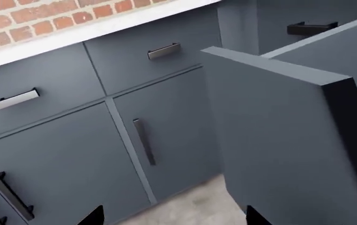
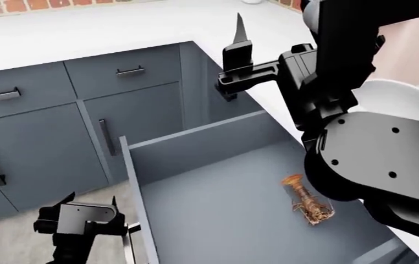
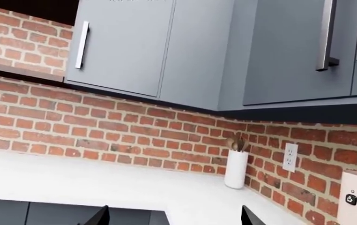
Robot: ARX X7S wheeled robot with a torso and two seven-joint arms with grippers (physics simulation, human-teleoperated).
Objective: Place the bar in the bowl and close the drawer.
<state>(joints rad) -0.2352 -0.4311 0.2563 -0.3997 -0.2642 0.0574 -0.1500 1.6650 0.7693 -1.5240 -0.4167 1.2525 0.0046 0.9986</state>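
Slate blue-grey cabinets (image 2: 40, 148) under a white countertop (image 2: 84, 27) fill the upper left of the head view. At centre the drawer (image 2: 217, 209) stands pulled far out, an orange-brown object, possibly the bar (image 2: 308, 203), lying on its floor at lower right. Low at left, the left gripper (image 2: 92, 201) hangs beside the drawer front, fingers spread and empty. Near top centre the right gripper (image 2: 237, 38) points upward, jaws parted, holding nothing.
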